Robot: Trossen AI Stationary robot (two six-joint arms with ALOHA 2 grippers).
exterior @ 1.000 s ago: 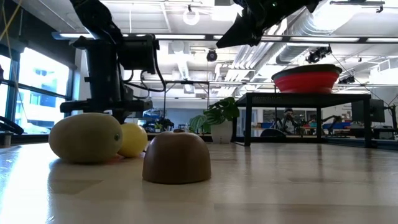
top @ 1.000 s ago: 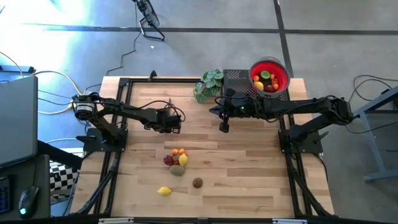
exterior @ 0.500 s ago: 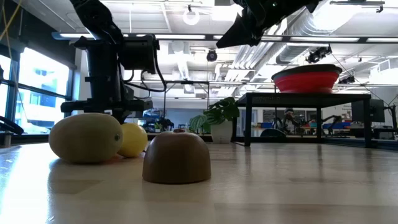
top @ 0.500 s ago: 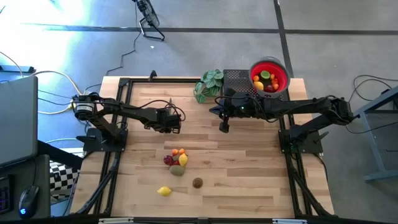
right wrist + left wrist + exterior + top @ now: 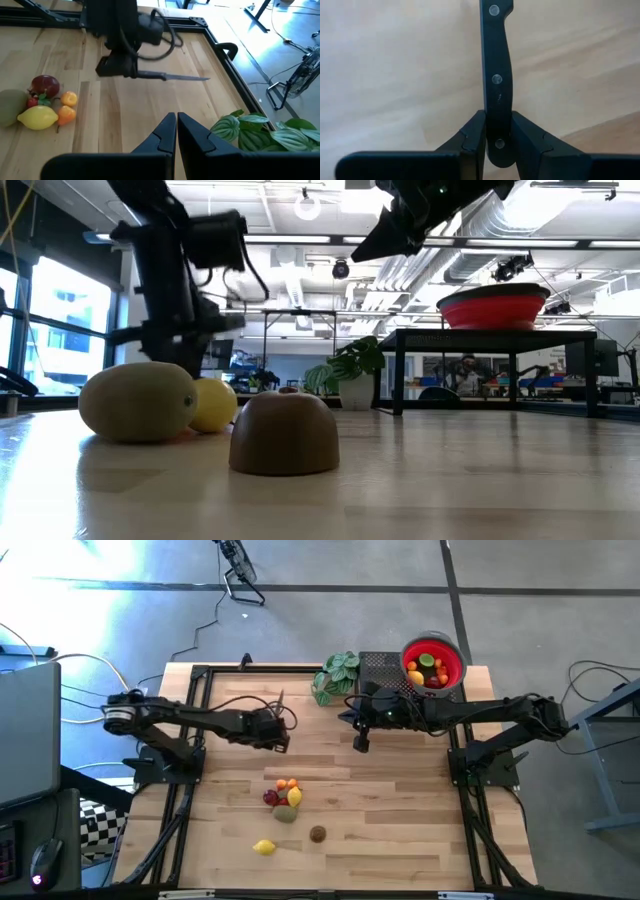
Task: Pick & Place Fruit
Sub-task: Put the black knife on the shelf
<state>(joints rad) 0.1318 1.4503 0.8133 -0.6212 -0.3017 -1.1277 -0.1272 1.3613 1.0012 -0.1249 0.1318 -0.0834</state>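
Our left hand [image 5: 497,142] clamps a knife [image 5: 496,75] above the surface [image 5: 400,830]; our right hand [image 5: 176,131] hangs closed, empty. Fruit [image 5: 285,797] lies clustered mid-surface, more in the bowl [image 5: 433,663] beside a plant [image 5: 335,675].

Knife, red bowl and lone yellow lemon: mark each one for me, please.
knife [image 5: 496,65], left wrist view, middle of the black riveted handle above the left gripper's fingers.
red bowl [image 5: 409,648], high view, its left rim.
yellow lemon [image 5: 264,847], high view, centre of the fruit, apart from the cluster.

Overhead view straight down, low view level along table [image 5: 400,830], wrist views close, forward-facing
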